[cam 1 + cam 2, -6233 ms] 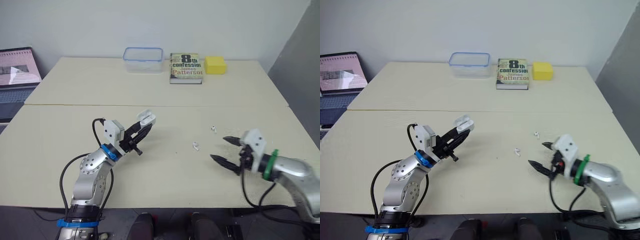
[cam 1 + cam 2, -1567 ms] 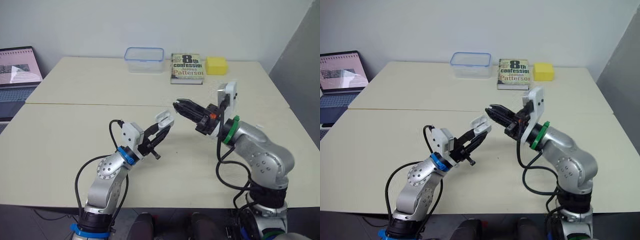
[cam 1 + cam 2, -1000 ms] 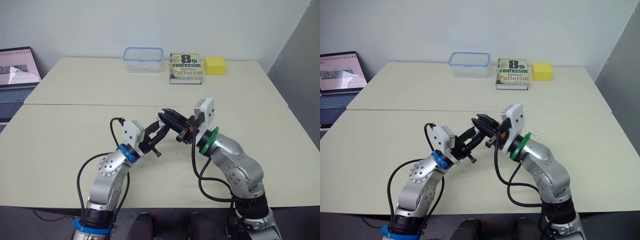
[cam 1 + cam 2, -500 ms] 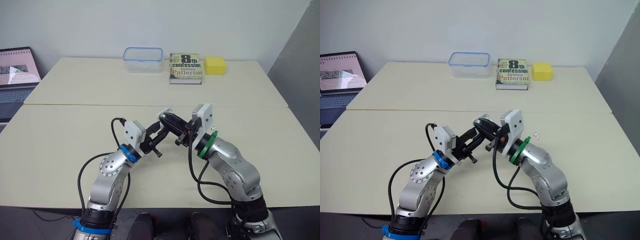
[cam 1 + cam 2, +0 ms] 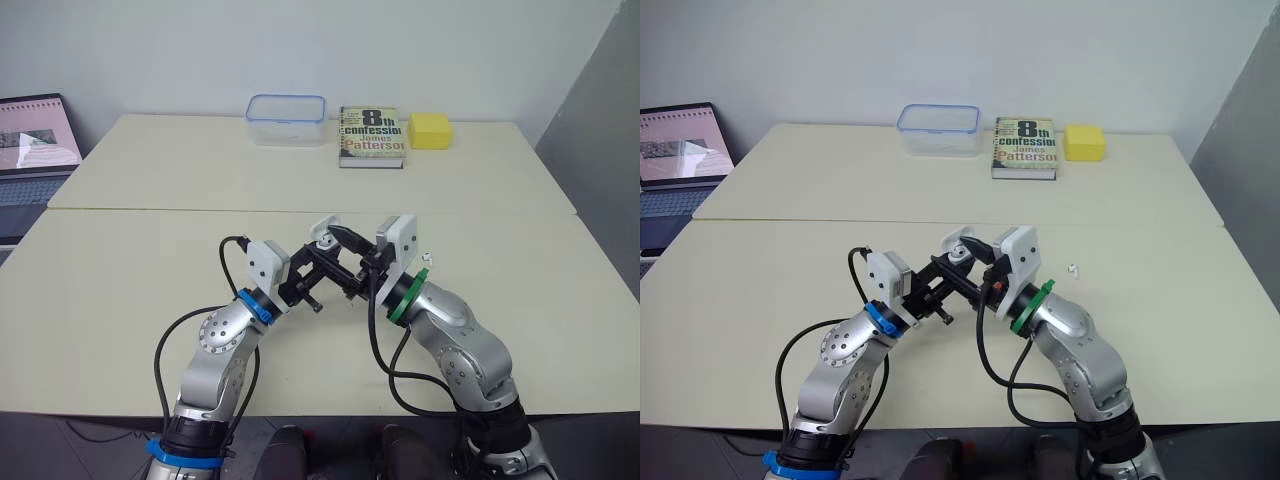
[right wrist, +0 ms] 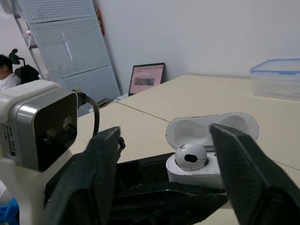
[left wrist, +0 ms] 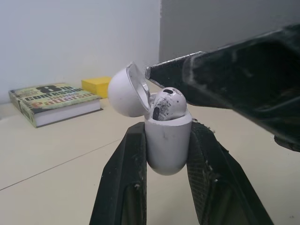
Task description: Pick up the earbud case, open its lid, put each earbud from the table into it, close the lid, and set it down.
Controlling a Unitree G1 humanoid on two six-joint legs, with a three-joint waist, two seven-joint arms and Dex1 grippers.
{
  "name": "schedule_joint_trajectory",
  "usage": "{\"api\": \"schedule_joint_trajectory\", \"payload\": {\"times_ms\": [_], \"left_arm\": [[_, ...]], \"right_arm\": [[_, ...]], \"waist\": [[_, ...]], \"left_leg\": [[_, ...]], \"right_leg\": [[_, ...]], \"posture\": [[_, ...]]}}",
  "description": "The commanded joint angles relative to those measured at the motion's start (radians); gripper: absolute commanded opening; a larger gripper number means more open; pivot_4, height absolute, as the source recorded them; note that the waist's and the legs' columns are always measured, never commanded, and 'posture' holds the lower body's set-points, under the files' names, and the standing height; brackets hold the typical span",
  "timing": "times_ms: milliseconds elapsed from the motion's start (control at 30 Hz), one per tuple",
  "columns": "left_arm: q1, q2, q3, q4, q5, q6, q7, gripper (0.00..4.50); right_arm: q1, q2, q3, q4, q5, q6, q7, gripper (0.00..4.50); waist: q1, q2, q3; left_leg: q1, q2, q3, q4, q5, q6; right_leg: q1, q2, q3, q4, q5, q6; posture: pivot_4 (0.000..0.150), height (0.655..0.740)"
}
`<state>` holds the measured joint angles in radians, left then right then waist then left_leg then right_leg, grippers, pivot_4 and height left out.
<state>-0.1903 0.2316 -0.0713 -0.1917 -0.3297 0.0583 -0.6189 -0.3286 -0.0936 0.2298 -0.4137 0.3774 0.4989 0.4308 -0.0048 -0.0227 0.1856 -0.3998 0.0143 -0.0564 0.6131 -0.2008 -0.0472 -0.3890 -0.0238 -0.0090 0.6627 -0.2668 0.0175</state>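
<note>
Earbud case point(image 7: 168, 147) — lid flipped up, clamped upright in the left claw point(image 7: 167, 127), held off the tabletop point(image 5: 120, 280). One earbud point(image 7: 168, 104) now sits in it; seconds ago both lay on the tabletop. Right claw point(image 6: 166, 136) has spread apart either side of the case — earbud released. Second earbud point(image 5: 1072, 269) lies behind the right claw, likely next.

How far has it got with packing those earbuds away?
Done: the case is off the table in the left gripper, lid open, one earbud seated inside. In hand: the open right gripper hangs by the case, empty. Left: the second earbud, lying on the table, goes in; then shut the lid and set the case down.
</note>
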Motion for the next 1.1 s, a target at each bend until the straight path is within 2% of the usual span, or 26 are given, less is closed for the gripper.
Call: {"api": "schedule_joint_trajectory", "payload": {"times_ms": [33, 167, 300, 333, 433, 600, 800, 933, 967, 1100], "left_arm": [[-0.017, -0.005, 0.003, -0.05, -0.01, -0.026, 0.0, 0.79], [-0.017, -0.005, 0.004, -0.041, -0.01, -0.029, -0.003, 0.79], [-0.019, -0.002, 0.006, -0.025, -0.009, -0.035, -0.011, 0.79], [-0.021, 0.0, 0.006, -0.02, -0.009, -0.037, -0.014, 0.79], [-0.029, 0.002, 0.007, -0.005, -0.009, -0.045, -0.023, 0.79], [-0.037, 0.003, 0.008, 0.014, -0.01, -0.057, -0.038, 0.79], [-0.046, 0.004, 0.011, 0.036, -0.008, -0.071, -0.045, 0.79], [-0.044, 0.006, 0.015, 0.042, -0.005, -0.081, -0.049, 0.79], [-0.044, 0.007, 0.016, 0.043, -0.004, -0.082, -0.049, 0.79], [-0.041, 0.012, 0.022, 0.043, -0.003, -0.084, -0.045, 0.79]], "right_arm": [[0.006, -0.033, -0.063, -0.108, 0.056, 0.04, -0.004, 3.15], [0.022, -0.151, -0.177, -0.218, 0.154, 0.127, 0.026, 3.15], [0.068, -0.349, -0.309, -0.298, 0.193, 0.185, 0.074, 3.15], [0.104, -0.436, -0.335, -0.306, 0.162, 0.209, 0.093, 3.15], [0.204, -0.609, -0.441, -0.295, 0.134, 0.237, 0.147, 3.15], [0.381, -0.777, -0.639, -0.222, 0.132, 0.206, 0.291, 3.15], [0.526, -0.84, -0.779, -0.14, 0.107, 0.166, 0.389, 3.15], [0.538, -0.839, -0.793, -0.114, 0.102, 0.156, 0.396, 4.32], [0.537, -0.84, -0.792, -0.11, 0.1, 0.153, 0.396, 4.47], [0.481, -0.828, -0.741, -0.095, 0.095, 0.151, 0.362, 4.5]], "waist": [[0.001, 0.0, 0.0], [0.002, 0.0, 0.0], [0.004, 0.0, 0.0], [0.004, 0.0, 0.0], [0.006, 0.0, 0.0], [0.005, 0.0, 0.0], [0.004, -0.001, 0.0], [0.004, -0.001, 0.0], [0.004, -0.001, 0.0], [0.003, -0.001, 0.0]], "left_leg": [[0.0, 0.0, 0.0, 0.0, 0.0, 0.0], [0.0, 0.0, 0.0, 0.0, 0.0, 0.0], [0.0, -0.001, 0.0, 0.0, 0.0, 0.0], [-0.001, -0.001, 0.001, 0.0, 0.0, 0.0], [-0.001, -0.001, 0.0, -0.001, 0.0, 0.0], [-0.001, -0.001, 0.002, 0.0, 0.0, 0.0], [0.0, 0.0, 0.002, 0.0, 0.0, 0.0], [0.0, 0.0, 0.002, 0.0, 0.0, 0.0], [0.0, 0.0, 0.002, 0.0, 0.0, 0.0], [0.0, -0.001, 0.002, 0.0, 0.0, 0.0]], "right_leg": [[0.0, 0.0, 0.0, 0.0, 0.0, 0.0], [0.0, 0.0, 0.0, 0.0, 0.0, 0.0], [0.0, -0.001, 0.0, -0.001, 0.0, 0.0], [0.0, -0.001, 0.0, -0.002, 0.0, 0.0], [0.0, 0.0, 0.0, -0.003, 0.0, 0.0], [0.0, 0.0, 0.0, -0.003, 0.0, 0.0], [0.001, 0.0, 0.001, -0.003, 0.0, 0.0], [0.001, 0.0, 0.001, -0.003, 0.0, 0.0], [0.001, 0.0, 0.001, -0.003, 0.0, 0.0], [0.001, 0.0, 0.001, -0.003, 0.0, 0.0]], "posture": [[0.15, 0.74], [0.15, 0.74], [0.15, 0.74], [0.15, 0.74], [0.15, 0.74], [0.15, 0.74], [0.15, 0.74], [0.15, 0.74], [0.15, 0.74], [0.15, 0.74]]}}
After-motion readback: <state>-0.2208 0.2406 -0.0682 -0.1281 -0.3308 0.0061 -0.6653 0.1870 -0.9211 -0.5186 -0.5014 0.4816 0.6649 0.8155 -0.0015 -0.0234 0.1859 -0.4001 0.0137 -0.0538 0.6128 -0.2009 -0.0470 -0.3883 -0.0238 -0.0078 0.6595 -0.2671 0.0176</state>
